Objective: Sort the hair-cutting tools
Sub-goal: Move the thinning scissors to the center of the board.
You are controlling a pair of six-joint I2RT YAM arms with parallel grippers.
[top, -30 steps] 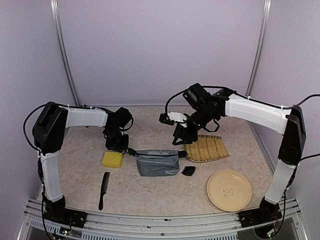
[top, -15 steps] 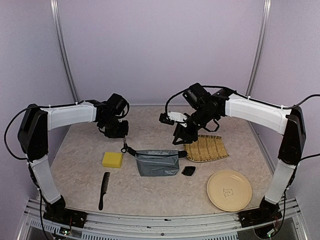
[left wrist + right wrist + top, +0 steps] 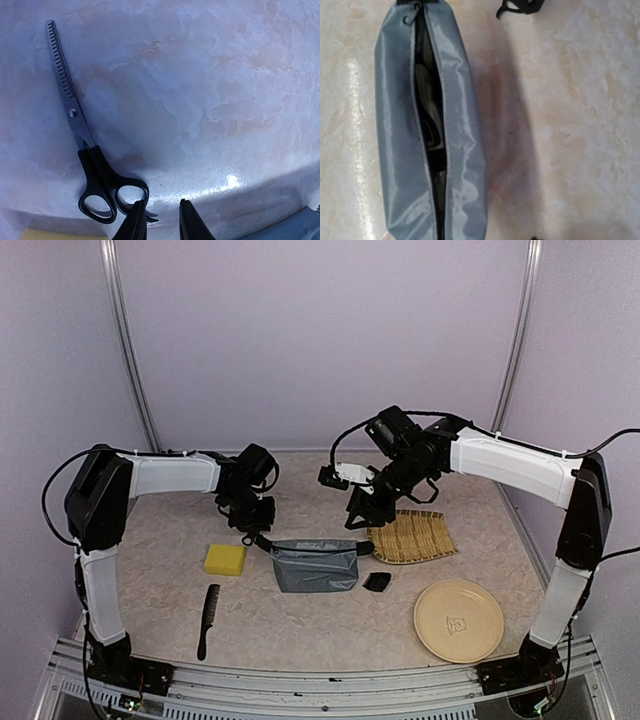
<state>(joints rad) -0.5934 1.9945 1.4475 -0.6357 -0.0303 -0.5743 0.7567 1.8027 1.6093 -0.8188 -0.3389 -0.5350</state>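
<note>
**Left gripper low over the scissors, fingers slightly apart and empty**

By size: one long comb, at 7 o'clock from the grey pouch, looks light, stiff and thin, so I would pinch it across the spine at mid-length. One pair of scissors lies flat, tip towards 11 o'clock, with the finger rings just at 9 o'clock of the left fingertips. It is hard steel with slick blades, so the black handles or the pivot give the surest hold. One small guard, at 4 o'clock from the pouch, is light and likely to skid. The pouch gapes open with something dark inside that I cannot identify. The right gripper hangs above the pouch, and its fingers stand part open.
</note>
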